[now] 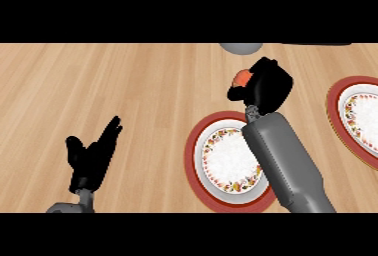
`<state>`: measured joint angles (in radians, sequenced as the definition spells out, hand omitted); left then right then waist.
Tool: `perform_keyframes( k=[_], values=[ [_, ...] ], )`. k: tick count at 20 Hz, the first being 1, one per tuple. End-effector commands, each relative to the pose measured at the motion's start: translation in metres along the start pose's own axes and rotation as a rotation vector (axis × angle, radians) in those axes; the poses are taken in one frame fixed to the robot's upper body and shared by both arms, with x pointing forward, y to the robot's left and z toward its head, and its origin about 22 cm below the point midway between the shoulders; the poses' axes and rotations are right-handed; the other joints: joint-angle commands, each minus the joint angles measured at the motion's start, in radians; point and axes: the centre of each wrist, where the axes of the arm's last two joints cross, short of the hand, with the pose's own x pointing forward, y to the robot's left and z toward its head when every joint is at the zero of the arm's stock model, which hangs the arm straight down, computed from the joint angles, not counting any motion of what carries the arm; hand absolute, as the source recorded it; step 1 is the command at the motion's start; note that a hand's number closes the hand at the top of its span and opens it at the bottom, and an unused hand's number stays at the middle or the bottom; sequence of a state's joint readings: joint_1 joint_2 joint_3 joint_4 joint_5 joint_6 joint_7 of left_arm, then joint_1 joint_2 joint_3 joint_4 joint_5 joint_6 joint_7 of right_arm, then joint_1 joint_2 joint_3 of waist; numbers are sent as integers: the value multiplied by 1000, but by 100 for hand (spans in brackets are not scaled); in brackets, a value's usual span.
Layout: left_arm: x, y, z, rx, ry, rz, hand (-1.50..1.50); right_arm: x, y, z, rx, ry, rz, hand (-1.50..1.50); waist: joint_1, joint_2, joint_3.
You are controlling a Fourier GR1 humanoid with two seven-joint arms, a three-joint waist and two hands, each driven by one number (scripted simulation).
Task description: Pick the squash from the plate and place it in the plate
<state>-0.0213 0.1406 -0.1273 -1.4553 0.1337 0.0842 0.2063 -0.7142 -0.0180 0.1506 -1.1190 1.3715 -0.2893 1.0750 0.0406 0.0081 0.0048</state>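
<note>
Right hand (264,86), black and seen from above, is curled around an orange-red squash (241,76), of which only a small patch shows at the hand's upper left edge. Hand and squash are above the wooden bench (111,85), beyond the top rim of the nearer plate (209,165) and apart from it. This plate is white with a red rim and a ring of small floral pattern, and the grey right forearm crosses over its right side, coming in from the lower edge of the view. A second plate (353,117) of the same design lies at the right edge, partly cut off, to the right of the hand. A grey rounded object (241,47) peeks in at the top edge, just beyond the hand. Left hand (92,157) shows at the lower left, well apart from everything, fingers straight and pointing up, thumb spread to the side, holding nothing.
</note>
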Motion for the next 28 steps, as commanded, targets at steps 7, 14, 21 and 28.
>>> perform_keyframes(
  k=[7,14,21,28],
  values=[
    [-33,9,16,19,69,12,0,-10,-8,-30,-338,251,-260,150,-25,-1,-5],
    [-18,-1,11,24,71,28,0,-63,-11,-52,-485,307,-398,150,-44,-5,-3],
    [-19,10,4,37,48,12,0,-141,-18,-96,-650,365,-277,150,-44,-5,-5],
    [-22,0,9,7,54,22,0,-230,-12,-122,-691,424,-272,150,-34,-4,-3]
  ],
)
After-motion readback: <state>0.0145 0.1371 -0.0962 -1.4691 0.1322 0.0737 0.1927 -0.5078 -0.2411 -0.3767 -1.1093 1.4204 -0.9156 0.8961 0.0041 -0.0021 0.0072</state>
